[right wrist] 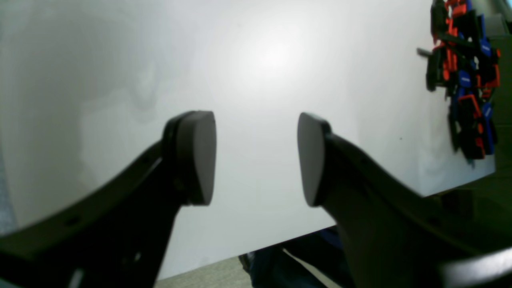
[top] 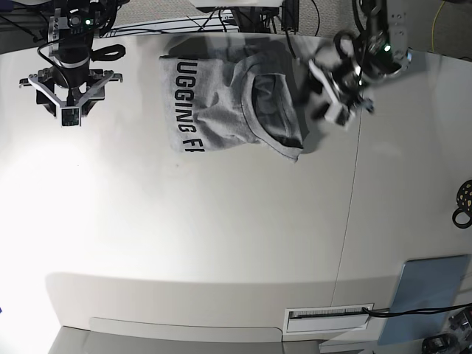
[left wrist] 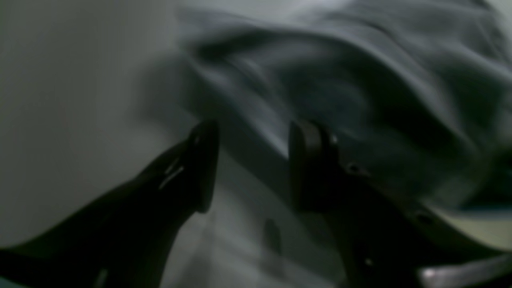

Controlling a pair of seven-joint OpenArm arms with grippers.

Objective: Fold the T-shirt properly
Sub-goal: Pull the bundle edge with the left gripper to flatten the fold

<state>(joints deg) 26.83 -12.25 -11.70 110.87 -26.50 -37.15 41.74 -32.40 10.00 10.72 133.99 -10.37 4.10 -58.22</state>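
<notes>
The heather-grey T-shirt (top: 221, 103) lies at the far middle of the white table (top: 184, 243), partly folded over itself, with black capital lettering (top: 181, 107) along its left side and the neck opening (top: 276, 110) at the right. My left gripper (top: 318, 99) hovers at the shirt's right edge. In the blurred left wrist view it (left wrist: 254, 160) is open, with rumpled grey cloth (left wrist: 360, 80) just beyond its fingertips. My right gripper (top: 70, 96) is far left of the shirt, open and empty over bare table in the right wrist view (right wrist: 256, 156).
A grey-blue flat pad (top: 431, 291) lies at the near right corner. A black ring-shaped object (top: 463, 203) sits at the right edge. A seam (top: 352, 192) runs down the table. A red, blue and black bundle (right wrist: 464, 80) lies on the table along its edge.
</notes>
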